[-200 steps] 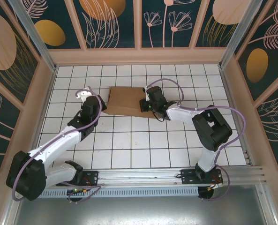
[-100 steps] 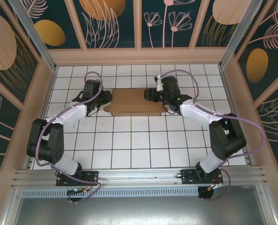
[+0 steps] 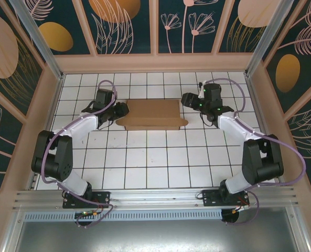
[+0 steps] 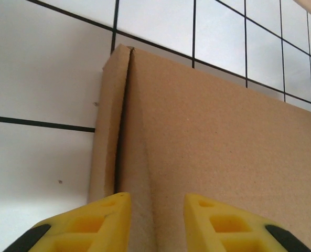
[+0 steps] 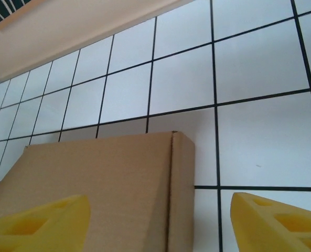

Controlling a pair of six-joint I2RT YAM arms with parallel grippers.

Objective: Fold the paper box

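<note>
Far-middle on the bench [image 3: 145,163], you've got the paper box [image 3: 152,113] lying flat; left pincer [image 3: 121,110] narrowly apart at its left end, right pincer [image 3: 187,100] wide apart just off its right end.

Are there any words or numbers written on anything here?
None: no words, numbers or labels can be read anywhere.
The paper box is plain brown cardboard with no print.
The white tiles are blank.
The walls have painted flowers and leaves, but no letters.

L gripper [image 4: 156,205] part-open, R gripper [image 5: 160,210] wide
</note>
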